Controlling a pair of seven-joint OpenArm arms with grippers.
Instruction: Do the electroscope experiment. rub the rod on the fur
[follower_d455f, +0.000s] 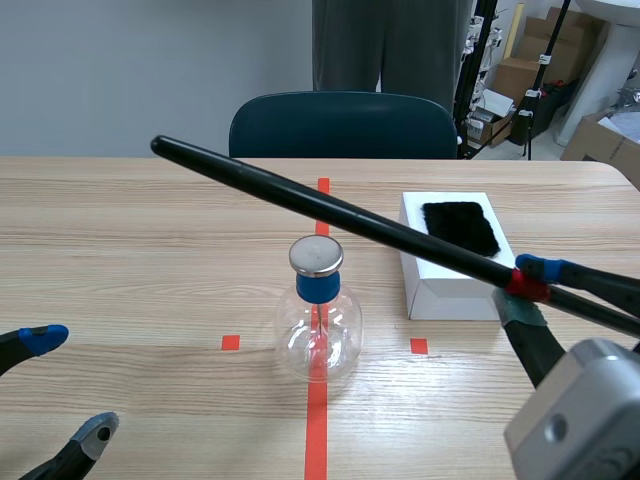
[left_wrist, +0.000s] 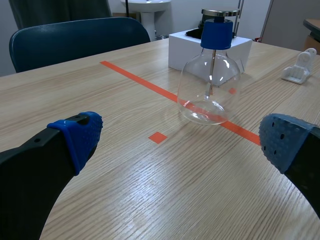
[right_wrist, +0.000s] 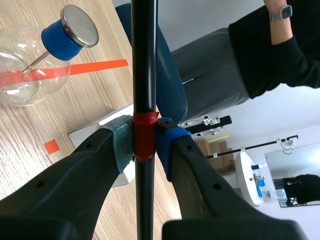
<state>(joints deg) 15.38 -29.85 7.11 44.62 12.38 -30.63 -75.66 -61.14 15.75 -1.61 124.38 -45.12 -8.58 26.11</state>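
Observation:
A long black rod (follower_d455f: 330, 207) with a red tape band slants across the table above the electroscope. My right gripper (follower_d455f: 522, 289) is shut on the rod (right_wrist: 144, 75) at that band, pads on either side, near the white box. Black fur (follower_d455f: 461, 226) lies on top of the white box (follower_d455f: 440, 290). The electroscope, a clear glass flask (follower_d455f: 318, 335) with a blue neck and a metal disc (follower_d455f: 316, 256), stands on the centre tape line under the rod. In the left wrist view the flask (left_wrist: 209, 90) stands ahead of my left gripper (follower_d455f: 62, 385), which is open and low at the near left.
A dark blue chair (follower_d455f: 343, 125) stands at the table's far edge, with a person (follower_d455f: 390, 45) behind it. A small white object (left_wrist: 299, 70) lies on the table past the flask in the left wrist view. Cardboard boxes and stands fill the far right.

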